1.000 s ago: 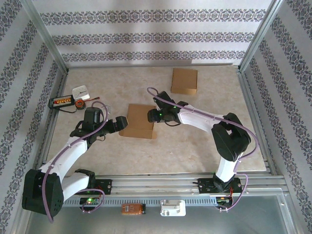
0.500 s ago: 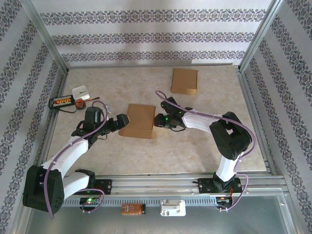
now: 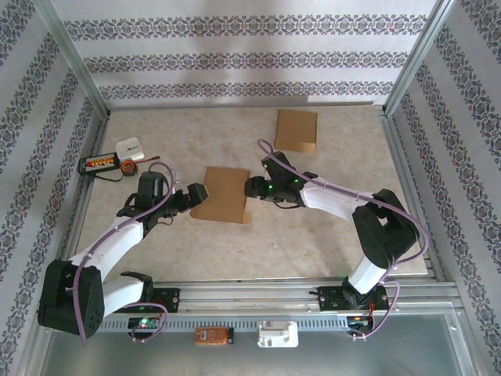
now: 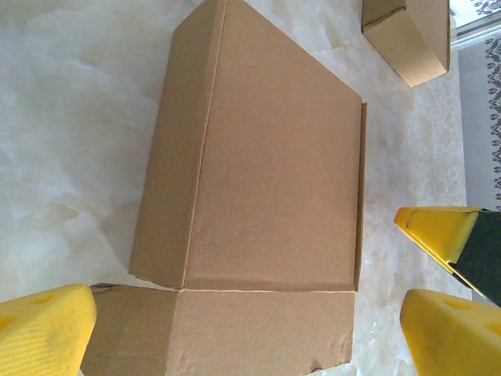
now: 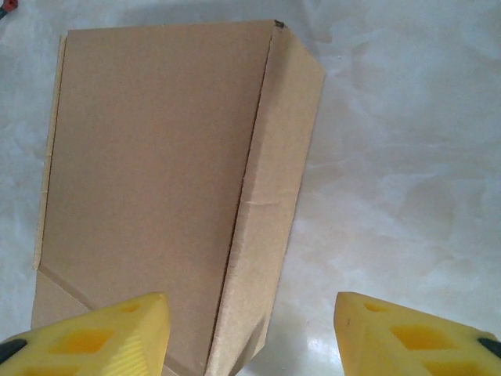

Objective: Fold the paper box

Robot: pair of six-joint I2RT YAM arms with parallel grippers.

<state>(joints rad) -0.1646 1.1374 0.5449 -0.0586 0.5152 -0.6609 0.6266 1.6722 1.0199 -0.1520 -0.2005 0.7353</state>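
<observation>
The paper box is a partly folded brown cardboard box lying mid-table. My left gripper is at its left end, open; in the left wrist view its yellow fingers stand either side of the box's near flap, apart from it. My right gripper is at the box's right edge, open. In the right wrist view one fingertip hangs over the box panel and the other over bare table, with the folded side strip between them.
A second brown box, folded up, sits at the back. At the far left lie a white block, a black device with coloured buttons and an orange roll. Metal frame rails border the table.
The right gripper has shifted slightly rightward at the box's right edge, and its jaws are about as open as before. The left arm has hardly moved.
</observation>
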